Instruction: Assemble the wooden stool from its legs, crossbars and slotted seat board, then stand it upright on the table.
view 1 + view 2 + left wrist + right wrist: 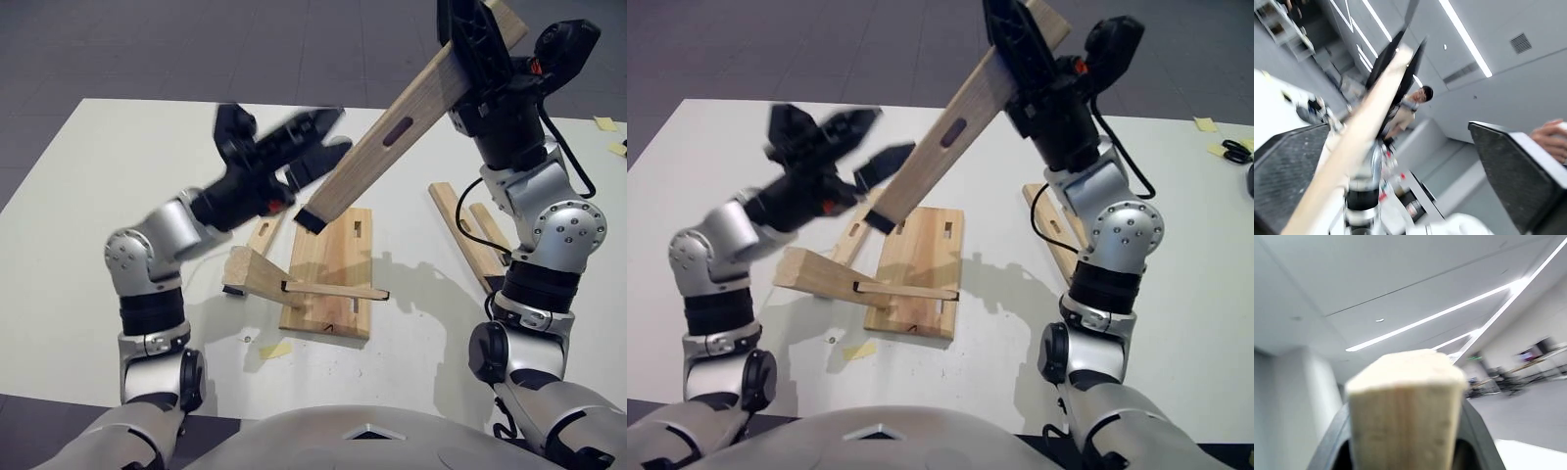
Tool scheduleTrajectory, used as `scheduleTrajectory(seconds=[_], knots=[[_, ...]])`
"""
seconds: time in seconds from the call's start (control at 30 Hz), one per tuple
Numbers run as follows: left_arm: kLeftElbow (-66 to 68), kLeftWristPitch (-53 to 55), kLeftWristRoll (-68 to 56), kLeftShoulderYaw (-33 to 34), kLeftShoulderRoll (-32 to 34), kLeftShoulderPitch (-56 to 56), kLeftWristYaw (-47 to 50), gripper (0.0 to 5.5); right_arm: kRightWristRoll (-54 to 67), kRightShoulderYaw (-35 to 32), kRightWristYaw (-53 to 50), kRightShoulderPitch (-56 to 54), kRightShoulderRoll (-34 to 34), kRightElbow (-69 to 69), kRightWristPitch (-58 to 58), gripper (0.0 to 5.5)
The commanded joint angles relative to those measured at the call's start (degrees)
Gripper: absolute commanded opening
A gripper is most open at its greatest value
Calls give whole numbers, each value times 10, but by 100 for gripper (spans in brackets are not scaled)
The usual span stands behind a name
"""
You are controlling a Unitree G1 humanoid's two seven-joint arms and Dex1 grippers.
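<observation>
Small yellow paper scrap (276,349) at the white table's (88,196) near edge. Just behind it, the flat pale wooden slotted seat board (338,257) lies on the table. A wedge-shaped wooden leg (257,273) with a thin crossbar (338,291) stands up from its near end. Two more wooden legs (468,233) lie to the right. Left gripper (286,142) is raised with its fingers spread wide beside the black-capped low end (311,217) of a long slotted wooden leg (392,137); contact unclear. Right gripper (477,59) is clamped on that leg's upper end, holding it slanted above the board.
</observation>
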Motion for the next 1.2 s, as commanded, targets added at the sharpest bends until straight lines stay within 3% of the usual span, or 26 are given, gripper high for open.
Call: scheduleTrajectory(seconds=[0.03, 0.13, 0.23, 0.37, 0.47, 0.6, 0.97, 1.2], knots=[[-2, -35, -3, 71, 4, -65, 42, 540, -47, -27, -75, 15, -22, -38, -32, 102], [-52, -59, -3, 102, 35, -39, 76, 540, -8, -63, -101, 71, -49, -72, -4, 102], [-135, 29, 27, 100, 180, 90, 35, 540, 13, -103, -110, 142, -84, -81, 19, 102], [-144, 92, 121, 183, 310, 200, -134, 540, 9, -155, -147, 230, -102, -100, 11, 102], [-125, 101, 124, 227, 362, 218, -256, 540, 30, -174, -164, 270, -103, -116, 12, 102], [-184, 96, 149, 180, 391, 206, -367, 540, 19, -152, -153, 266, -118, -79, 25, 102], [-333, -60, 452, 10, 421, 262, -561, 540, 8, -122, -124, 195, -163, -5, 49, 102], [-318, -115, 494, -12, 406, 239, -568, 423, 13, -124, -127, 198, -155, -3, 54, 102]])
